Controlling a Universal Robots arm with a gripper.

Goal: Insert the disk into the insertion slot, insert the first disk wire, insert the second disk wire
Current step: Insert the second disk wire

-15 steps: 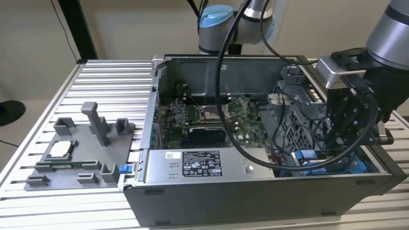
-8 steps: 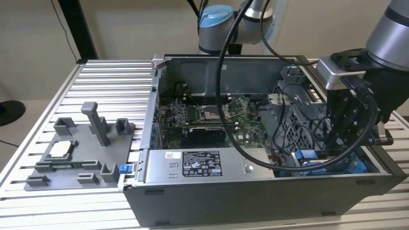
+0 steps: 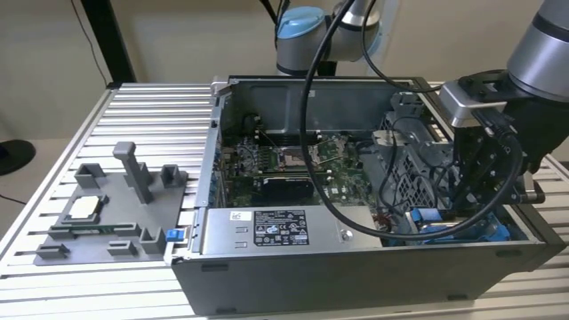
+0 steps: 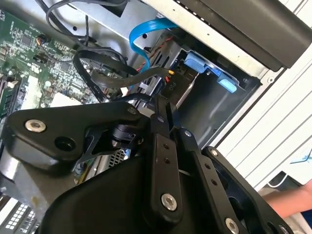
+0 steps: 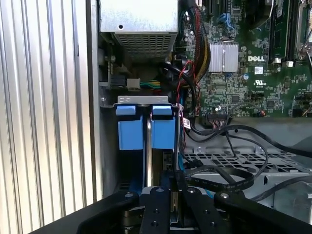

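My gripper (image 3: pixel 467 210) reaches down into the open computer case's corner on the exterior view's right. In both wrist views its black fingers (image 4: pixel 165 109) stand together, and a black disk wire (image 5: pixel 222 176) loops out from the tips (image 5: pixel 175 178). Just ahead is the insertion slot (image 5: pixel 109 100), a grey metal bay with bright blue rails (image 5: pixel 131 131). A thin silver edge, apparently the disk (image 5: pixel 148 146), stands between the blue pieces. A flat black wire with yellow and red leads (image 4: pixel 146 75) and a blue wire (image 4: pixel 146 29) lie near the bay's blue tabs (image 4: pixel 199 63).
The motherboard (image 3: pixel 294 160) fills the case floor. A grey power-supply box (image 3: pixel 280 230) sits at the front and a perforated cage (image 3: pixel 414 160) beside the arm. A grey fixture (image 3: pixel 106 210) lies on the slatted table. A person's hand (image 4: pixel 292 204) shows outside the case.
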